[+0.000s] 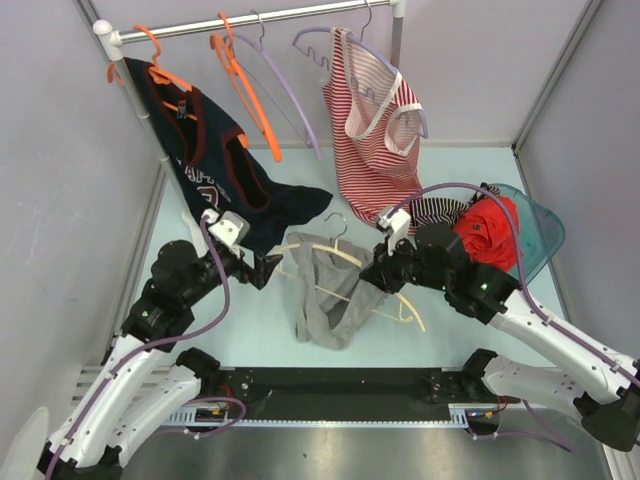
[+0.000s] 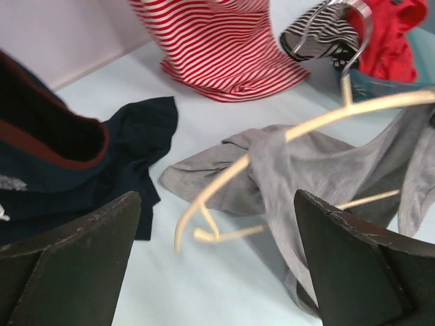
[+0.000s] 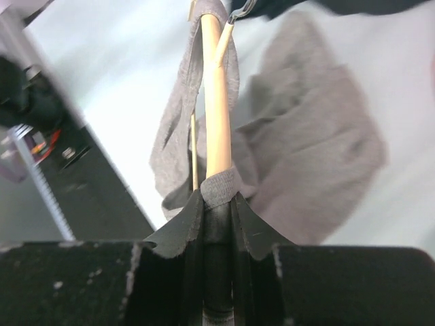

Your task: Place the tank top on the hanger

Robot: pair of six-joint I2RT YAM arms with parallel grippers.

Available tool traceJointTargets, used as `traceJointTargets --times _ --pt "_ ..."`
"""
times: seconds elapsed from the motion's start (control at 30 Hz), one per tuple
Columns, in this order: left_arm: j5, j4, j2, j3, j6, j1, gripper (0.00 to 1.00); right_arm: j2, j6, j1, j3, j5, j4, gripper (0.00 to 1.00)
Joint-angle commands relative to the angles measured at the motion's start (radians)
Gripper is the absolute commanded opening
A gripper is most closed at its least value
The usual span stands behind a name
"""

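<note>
Table (image 1: 262,322): tank top (image 1: 325,292); bin (image 1: 545,236), red garment (image 1: 487,228) seemingly inside

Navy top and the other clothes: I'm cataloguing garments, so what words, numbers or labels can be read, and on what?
On the navy top: white print, perhaps letters and a number, too creased and small to read.
On the tank top, hanger and striped top: no text visible.
</note>
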Motion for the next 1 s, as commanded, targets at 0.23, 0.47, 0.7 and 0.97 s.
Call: traceJointTargets --times 0.23,0.47,0.7,0.97 --pt "-0.164 0.009 0.053 0.011 -0.052 0.052 1.0 -0.06 -0.055 -0.082 0.076 0.373 0.045 0.0" --pt "-0.184 0.002 0.058 0.011 -0.05 0.058 0.99 0.032 -0.159 -0.148 0.248 0.392 0.073 0.0" --pt "-0.181 -0.002 0.069 0.013 -0.053 0.059 1.0 0.176 -0.227 -0.177 0.416 0.372 0.117 0.0" --pt "-0.18 -0.003 0.062 0.013 -0.05 0.061 0.99 0.363 -0.299 -0.186 0.643 0.335 0.173 0.0"
